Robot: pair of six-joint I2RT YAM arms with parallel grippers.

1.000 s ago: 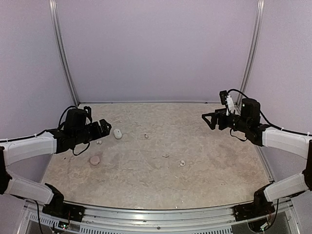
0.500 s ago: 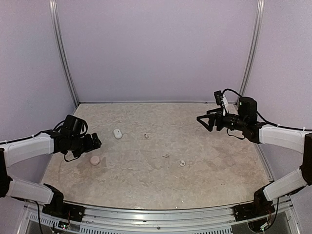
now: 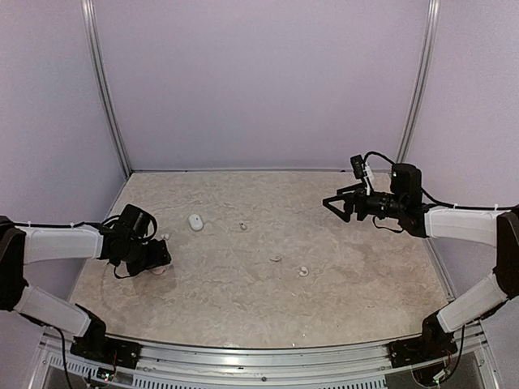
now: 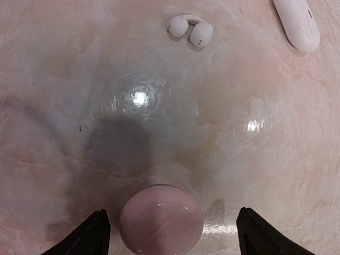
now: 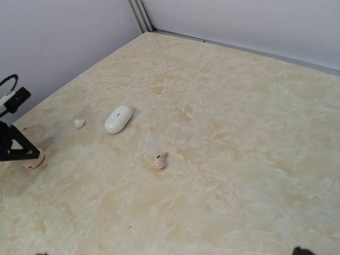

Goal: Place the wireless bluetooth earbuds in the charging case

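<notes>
Wireless bluetooth earbuds (image 3: 303, 271) loose on table (image 3: 365, 292): white earbud (image 4: 191, 31) near white case (image 4: 297, 22), pink earbud (image 5: 160, 160) right of that case, others toward centre. Left gripper (image 4: 170, 234) low over pink case (image 4: 161, 220), jaws apart, case between fingertips, not gripped. Right gripper (image 3: 334, 204) raised at right side, jaws spread, holding nothing.

- A glossy white pebble-shaped oval case (image 5: 118, 118) lies flat, lid shut, at the left rear.
- A pale pink rounded case (image 4: 161, 220) sits dome up, nearer the front, well apart from the white one.
- A tiny white hooked earbud (image 4: 190, 31) lies beside the white case.
- A small pinkish earbud (image 5: 160, 160) lies to that case's right.
- A faint pale earbud (image 3: 276, 259) and a whitish round earbud (image 3: 303, 271) rest near the middle, close together.
</notes>
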